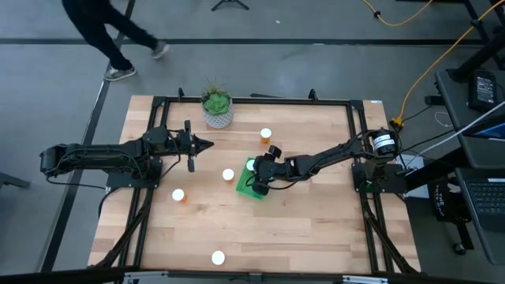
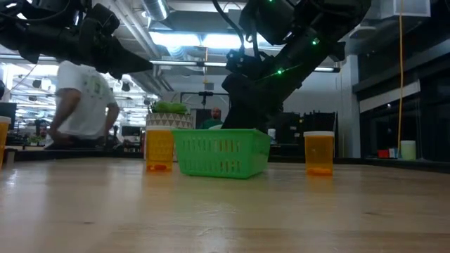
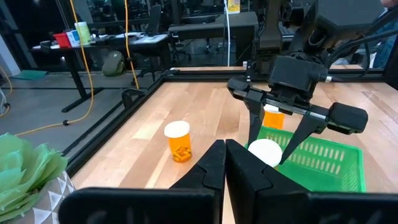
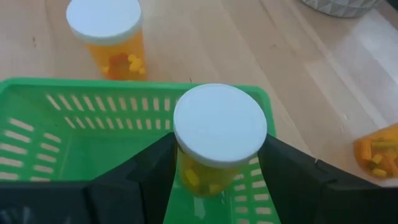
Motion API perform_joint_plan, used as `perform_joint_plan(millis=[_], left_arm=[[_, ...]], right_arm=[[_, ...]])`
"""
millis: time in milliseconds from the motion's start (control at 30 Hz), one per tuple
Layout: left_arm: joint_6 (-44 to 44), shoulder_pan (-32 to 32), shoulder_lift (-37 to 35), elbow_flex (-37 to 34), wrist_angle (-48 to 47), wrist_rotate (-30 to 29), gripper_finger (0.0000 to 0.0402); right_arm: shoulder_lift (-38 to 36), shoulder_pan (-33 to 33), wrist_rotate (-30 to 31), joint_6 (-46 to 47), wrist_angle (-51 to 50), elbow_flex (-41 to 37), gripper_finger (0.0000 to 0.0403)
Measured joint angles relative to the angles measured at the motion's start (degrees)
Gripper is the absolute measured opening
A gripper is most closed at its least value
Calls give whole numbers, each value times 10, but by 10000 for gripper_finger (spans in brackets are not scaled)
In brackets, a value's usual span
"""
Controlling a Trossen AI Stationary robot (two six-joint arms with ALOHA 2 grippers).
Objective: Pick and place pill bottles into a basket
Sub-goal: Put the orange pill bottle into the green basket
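we see the wooden table [image 1: 300, 229] filling the middle of the high view, the green basket [image 1: 251, 186] at its centre. our right gripper [image 1: 254, 170] hangs over the basket, fingers part open around a pill bottle [image 4: 219, 140]. our left gripper [image 1: 207, 144] waits centre-left, fingers pressed together. loose bottles [image 1: 228, 175] stand around the basket: upper centre [image 1: 266, 134], left [image 1: 179, 195], bottom [image 1: 218, 257].
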Motion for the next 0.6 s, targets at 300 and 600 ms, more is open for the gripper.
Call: perform_joint_plan(millis=[300, 600], left_arm=[[0, 0, 0, 0, 0, 0, 8], [0, 0, 0, 0, 0, 0, 8]], right_arm=[[0, 0, 0, 15, -8, 0, 223], [0, 0, 0, 14, -9, 0, 223]])
